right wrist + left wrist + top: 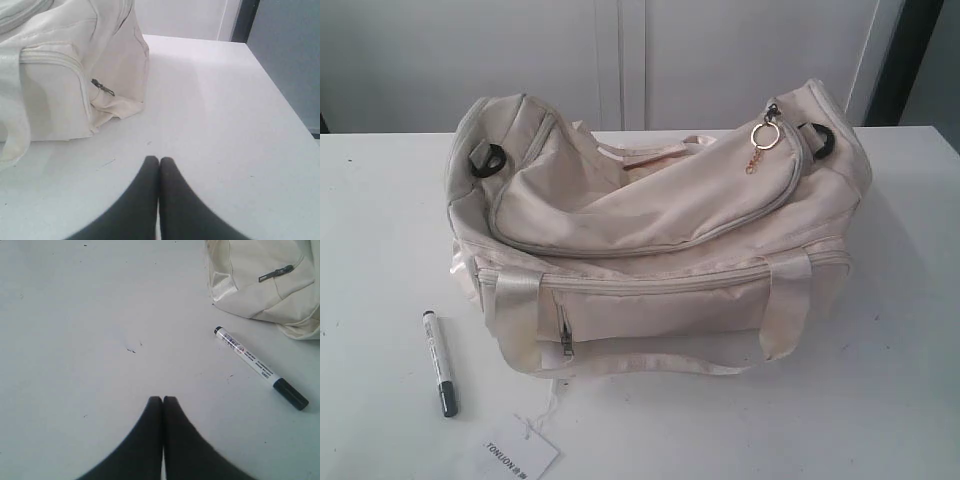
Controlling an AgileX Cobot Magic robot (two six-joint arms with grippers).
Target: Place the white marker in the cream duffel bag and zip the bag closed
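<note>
White tabletop (pixel 880 380) fills the exterior view, pale cabinet doors (pixel 620 60) behind it. On it sits the cream duffel bag (pixel 660 250), its curved flap lying over the top and the gold ring pull (pixel 764 135) at the bag's end farthest from the pen. The white marker (pixel 439 362) lies flat on the table off the bag's front corner, near it but not touching, dark cap pointing away from the bag. A paper tag (pixel 520 452) printed TONIJON lies in front of the bag, just beside the marker's cap end. In the left wrist view, the left gripper (pixel 163 400) hangs over bare table apart from the bag, fingers pressed together on nothing; marker and bag corner lie beyond it. In the right wrist view, the right gripper (pixel 159 160) sits off the bag's other end, fingers likewise clenched and empty.
</note>
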